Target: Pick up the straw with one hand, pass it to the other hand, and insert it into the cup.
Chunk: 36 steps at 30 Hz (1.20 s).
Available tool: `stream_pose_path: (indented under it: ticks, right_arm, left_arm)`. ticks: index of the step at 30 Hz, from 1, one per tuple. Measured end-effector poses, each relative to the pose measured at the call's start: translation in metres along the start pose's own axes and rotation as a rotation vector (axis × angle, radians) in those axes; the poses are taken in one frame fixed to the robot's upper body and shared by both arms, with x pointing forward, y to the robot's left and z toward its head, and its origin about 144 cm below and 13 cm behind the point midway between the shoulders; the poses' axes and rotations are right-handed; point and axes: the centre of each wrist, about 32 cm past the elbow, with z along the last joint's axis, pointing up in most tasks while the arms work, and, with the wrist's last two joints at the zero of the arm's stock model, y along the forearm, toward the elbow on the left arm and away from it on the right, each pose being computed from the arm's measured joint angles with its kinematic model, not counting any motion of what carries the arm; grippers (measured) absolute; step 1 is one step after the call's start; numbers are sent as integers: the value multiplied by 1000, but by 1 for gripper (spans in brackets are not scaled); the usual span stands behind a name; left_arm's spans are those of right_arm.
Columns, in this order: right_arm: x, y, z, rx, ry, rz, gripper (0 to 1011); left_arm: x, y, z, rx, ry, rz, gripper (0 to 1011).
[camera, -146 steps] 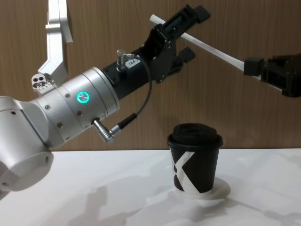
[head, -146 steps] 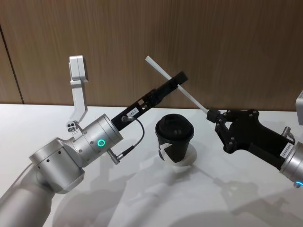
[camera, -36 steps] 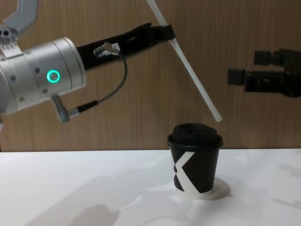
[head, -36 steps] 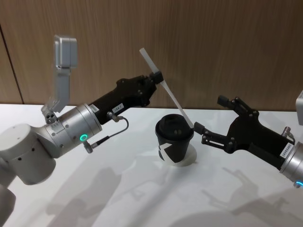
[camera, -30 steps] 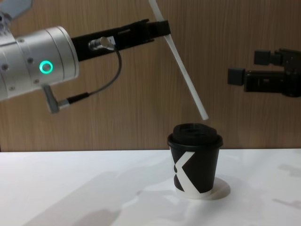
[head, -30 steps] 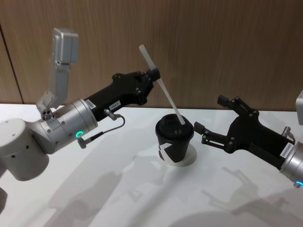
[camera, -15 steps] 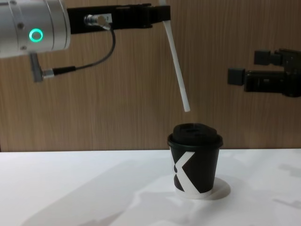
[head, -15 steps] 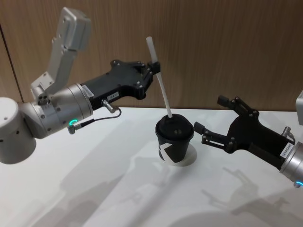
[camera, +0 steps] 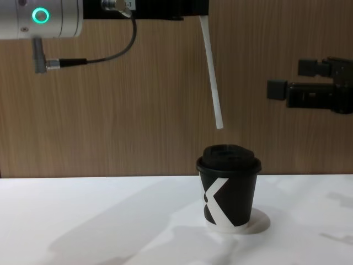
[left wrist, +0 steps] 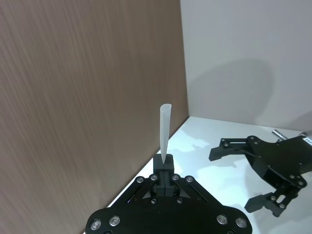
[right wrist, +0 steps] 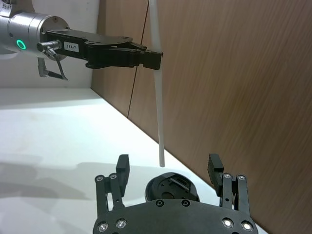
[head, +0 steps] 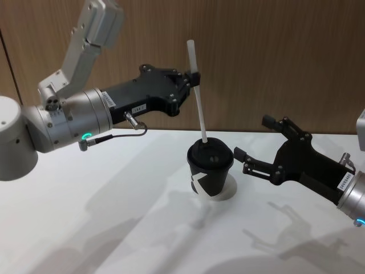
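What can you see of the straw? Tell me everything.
The straw is thin, straight, plain white and longer than the cup is tall. It stands almost upright, leaning slightly. The left gripper is shut on it near the top, a short end poking above. Its lower end hangs free just above the lid, not yet in it. The open right gripper is apart.
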Motion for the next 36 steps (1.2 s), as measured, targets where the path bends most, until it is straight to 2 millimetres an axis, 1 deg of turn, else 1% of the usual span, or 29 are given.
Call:
stream_pose_path:
  ticks: [8, 18, 36]
  right_arm:
    - [0, 0, 0, 0, 0, 0, 1001]
    - [0, 0, 0, 0, 0, 0, 1001]
    - [0, 0, 0, 0, 0, 0, 1001]
  left_arm:
    - [3, -2, 6, 18, 15, -28, 0]
    - [4, -8, 8, 28, 17, -51, 0]
    - [2, -17, 5, 47, -10, -68, 0]
